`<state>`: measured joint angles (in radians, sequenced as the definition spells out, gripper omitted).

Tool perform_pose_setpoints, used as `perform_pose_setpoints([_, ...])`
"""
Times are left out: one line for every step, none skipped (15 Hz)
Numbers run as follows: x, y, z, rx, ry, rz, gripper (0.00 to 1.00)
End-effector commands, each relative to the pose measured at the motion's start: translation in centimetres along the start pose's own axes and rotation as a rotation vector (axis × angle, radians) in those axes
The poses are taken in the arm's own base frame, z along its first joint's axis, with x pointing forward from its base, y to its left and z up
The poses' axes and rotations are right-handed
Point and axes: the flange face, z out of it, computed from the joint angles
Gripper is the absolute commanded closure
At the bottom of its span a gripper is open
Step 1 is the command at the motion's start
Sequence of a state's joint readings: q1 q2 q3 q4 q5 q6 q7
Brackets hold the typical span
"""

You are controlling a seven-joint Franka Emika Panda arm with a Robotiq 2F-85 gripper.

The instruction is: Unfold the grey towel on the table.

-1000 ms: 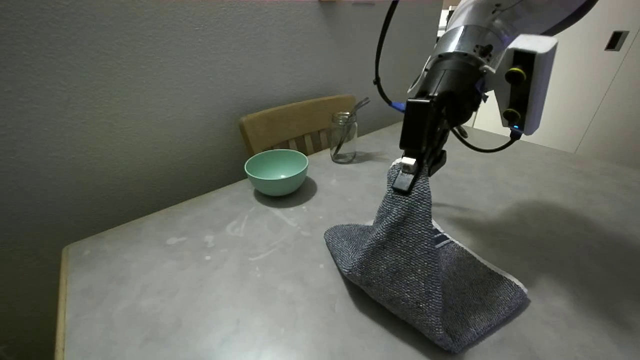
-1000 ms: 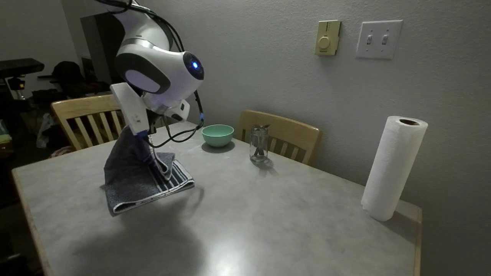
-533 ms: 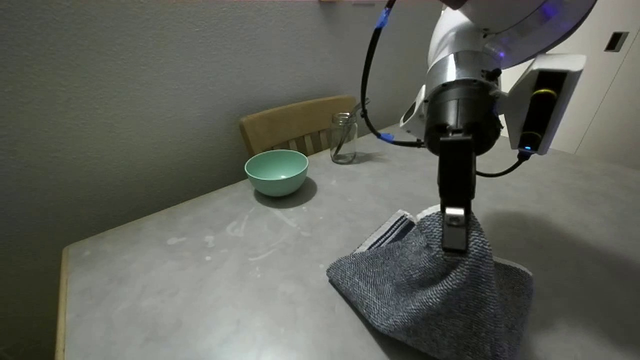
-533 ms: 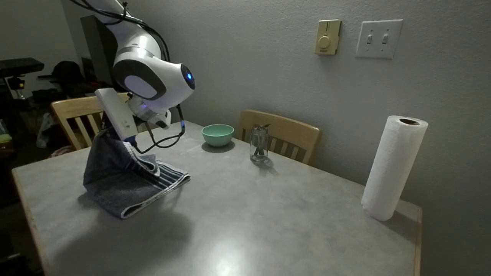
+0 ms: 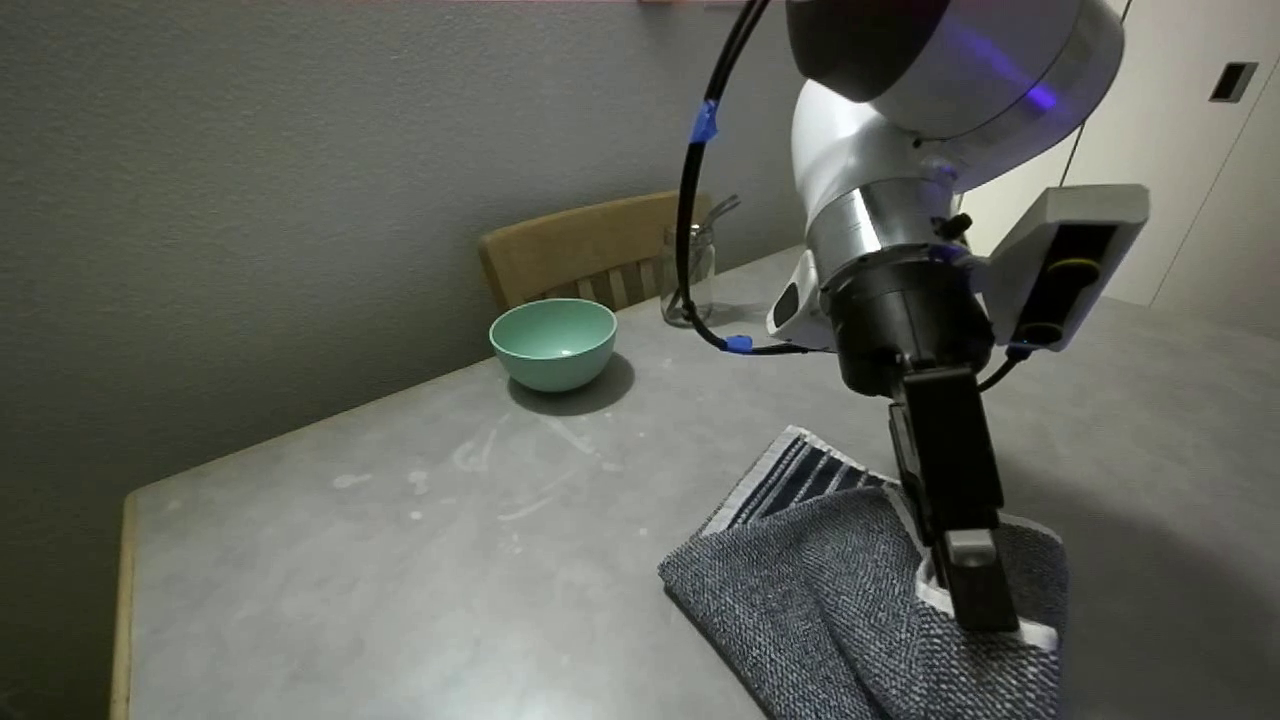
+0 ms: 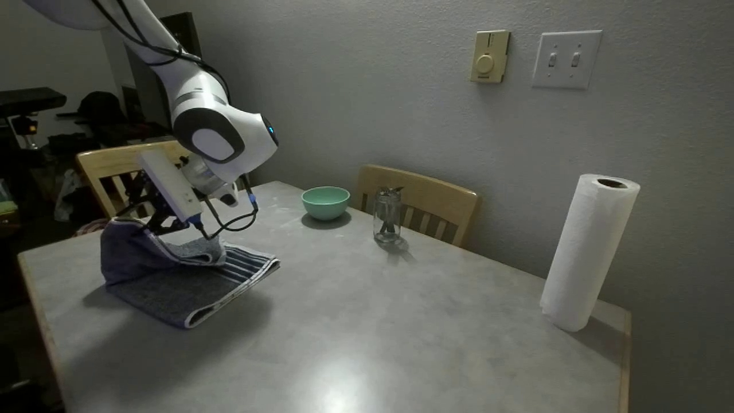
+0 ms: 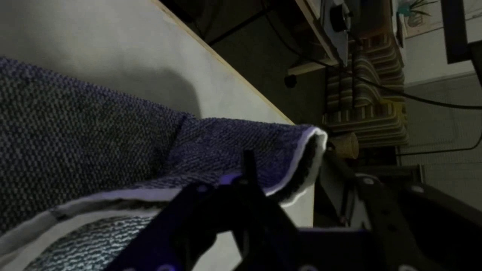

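Observation:
The grey towel (image 5: 800,590) lies partly folded and rumpled on the table (image 5: 400,580). Its white-striped band is flat on the far side, and it also shows in an exterior view (image 6: 172,292). One side still stands up in a raised fold by my gripper (image 5: 968,590). In the wrist view my gripper (image 7: 289,159) has its fingers (image 7: 249,165) well apart. The white-hemmed end of the towel (image 7: 94,131) curls up beyond and between the fingertips, not pinched. The towel's underside layers are partly hidden.
A green bowl (image 5: 555,345) and a glass jar with utensils (image 6: 387,215) stand near the wall-side edge, a wooden chair (image 6: 424,195) behind them. A paper towel roll (image 6: 590,252) stands at a far corner. The table edge (image 7: 226,69) is close to the towel.
My gripper has lowered and moved toward the table's near edge, carrying the towel's raised part over. The fingers now stand apart and the towel's hem has slumped; more of the striped band shows.

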<state>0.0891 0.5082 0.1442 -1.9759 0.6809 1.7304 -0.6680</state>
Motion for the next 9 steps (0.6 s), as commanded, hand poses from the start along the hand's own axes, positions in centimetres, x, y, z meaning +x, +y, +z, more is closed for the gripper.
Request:
perform_pose_setpoints([-1.0, 1.1, -1.7, -0.100, -0.018, 0.028, 0.21])
perform_pose_setpoints([-1.8, 1.5, -2.6, -0.130, -0.003, 0.035, 0.13])
perform_pose_setpoints([-2.5, 2.1, -3.4, -0.156, 0.013, 0.044, 0.05])
perform_pose_setpoints([-3.3, 2.7, -4.2, -0.186, 0.038, 0.048, 0.01])
perform_pose_setpoints([-4.0, 3.4, -5.1, -0.209, 0.067, 0.060, 0.00])
perform_pose_setpoints([-4.9, 4.0, -6.1, -0.218, 0.108, 0.072, 0.00])
perform_pose_setpoints([-5.7, 4.7, -6.9, -0.222, 0.152, 0.084, 0.00])
perform_pose_setpoints([-6.7, 5.2, -7.9, -0.218, 0.210, 0.104, 0.00])
perform_pose_setpoints([-7.8, 6.0, -8.8, -0.209, 0.266, 0.127, 0.00])
